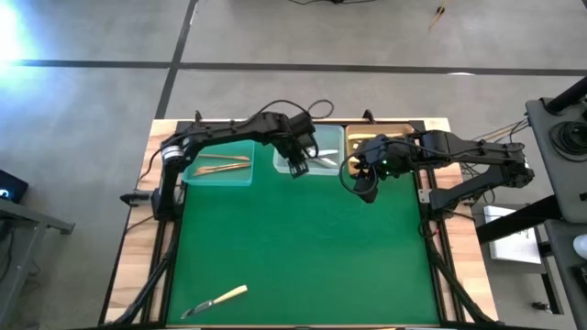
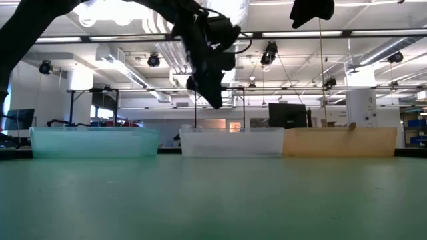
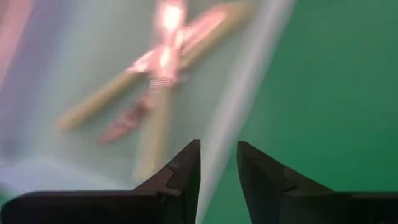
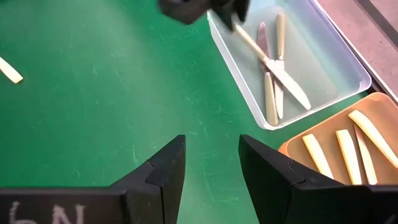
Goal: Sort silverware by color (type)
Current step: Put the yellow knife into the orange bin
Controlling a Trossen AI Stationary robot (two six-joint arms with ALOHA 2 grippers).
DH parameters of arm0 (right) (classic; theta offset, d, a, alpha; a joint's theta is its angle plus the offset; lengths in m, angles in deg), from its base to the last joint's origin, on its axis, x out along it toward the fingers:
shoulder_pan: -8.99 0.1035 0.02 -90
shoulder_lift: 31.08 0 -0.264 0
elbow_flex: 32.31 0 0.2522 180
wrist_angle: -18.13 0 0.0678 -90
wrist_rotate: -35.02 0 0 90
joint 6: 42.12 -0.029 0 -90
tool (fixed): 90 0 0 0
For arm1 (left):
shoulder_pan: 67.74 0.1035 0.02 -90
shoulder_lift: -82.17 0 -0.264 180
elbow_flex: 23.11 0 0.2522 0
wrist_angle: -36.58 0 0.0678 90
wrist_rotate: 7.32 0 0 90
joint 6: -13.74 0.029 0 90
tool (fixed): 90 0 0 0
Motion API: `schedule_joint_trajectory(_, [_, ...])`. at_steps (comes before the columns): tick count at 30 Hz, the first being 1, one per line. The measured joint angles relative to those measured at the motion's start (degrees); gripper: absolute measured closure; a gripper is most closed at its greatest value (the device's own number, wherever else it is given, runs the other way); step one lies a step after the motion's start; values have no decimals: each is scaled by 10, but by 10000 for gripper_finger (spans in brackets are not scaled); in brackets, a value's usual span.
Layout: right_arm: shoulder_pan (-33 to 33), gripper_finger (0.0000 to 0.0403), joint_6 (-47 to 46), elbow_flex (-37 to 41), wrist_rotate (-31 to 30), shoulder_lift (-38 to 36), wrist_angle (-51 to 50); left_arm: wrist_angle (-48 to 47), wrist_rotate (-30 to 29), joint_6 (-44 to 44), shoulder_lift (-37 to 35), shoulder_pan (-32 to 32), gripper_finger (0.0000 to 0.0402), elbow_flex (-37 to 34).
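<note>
Three trays sitting along green mat's (image 1: 303, 247) far edge: teal tray (image 1: 218, 174), clear tray (image 1: 316, 158), orange tray (image 4: 298, 144). Left gripper (image 1: 298, 168) hovering over clear tray's near rim, fingers parted, holding nothing. Right gripper (image 1: 365, 191) hanging above mat just beside orange tray, fingers apart, empty. Silverware (image 4: 277, 68) lying crossed in clear tray; cream pieces in orange tray; one stray knife (image 1: 216, 301) resting near mat's front-left corner.
</note>
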Motion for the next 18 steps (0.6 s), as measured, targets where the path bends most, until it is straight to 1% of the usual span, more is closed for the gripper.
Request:
schedule_joint_trajectory(1, [0,261,0,0,0,0,0,-2,24,-1,0,-6,311,3])
schedule_joint_trajectory(3, [0,261,0,0,0,0,0,-10,52,-5,0,-20,307,12])
schedule_joint_trajectory(5, [0,261,0,0,0,0,0,-22,69,-23,0,-39,304,18])
schedule_joint_trajectory(7, [0,261,0,0,0,0,0,-59,82,-53,0,-63,301,19])
schedule_joint_trajectory(9, [0,261,0,0,0,0,0,-92,82,-78,0,-97,299,17])
schedule_joint_trajectory(10, [0,261,0,0,0,0,0,-103,74,-89,-1,-115,298,14])
schedule_joint_trajectory(13, [0,262,0,0,0,0,0,-127,24,-138,-7,-173,295,6])
schedule_joint_trajectory(15, [0,261,0,0,0,0,0,-146,-10,-180,-8,-213,292,5])
schedule_joint_trajectory(18, [0,262,0,0,0,0,0,-187,-40,-251,-9,-272,288,5])
